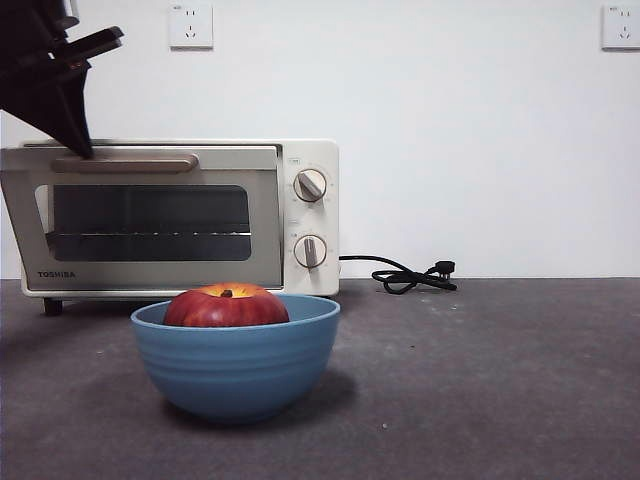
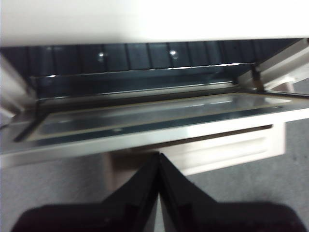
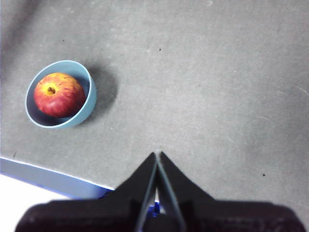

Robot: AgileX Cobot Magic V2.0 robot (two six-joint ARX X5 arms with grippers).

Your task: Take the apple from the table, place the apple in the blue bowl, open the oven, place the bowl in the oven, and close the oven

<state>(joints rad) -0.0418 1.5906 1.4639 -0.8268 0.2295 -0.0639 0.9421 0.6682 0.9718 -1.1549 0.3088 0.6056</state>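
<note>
The dark red apple (image 1: 226, 306) lies inside the blue bowl (image 1: 236, 365), which stands on the table (image 1: 480, 380) in front of the oven (image 1: 312, 215). My left gripper (image 1: 80, 148) comes down from the upper left, and its tip rests at the left end of the beige handle (image 1: 125, 163). In the left wrist view the left gripper (image 2: 158, 155) is shut, its tips against the handle (image 2: 126, 165), with nothing between the jaws. The glass door (image 2: 145, 118) hangs partly open over the dark oven cavity. My right gripper (image 3: 157, 153) is shut high over bare table, well away from the bowl (image 3: 90, 99) and apple (image 3: 59, 94).
A black cord with plug (image 1: 410, 277) lies to the right of the oven by the wall. Two wall sockets (image 1: 190, 25) sit high on the white wall. The table's front edge (image 3: 48, 173) shows in the right wrist view.
</note>
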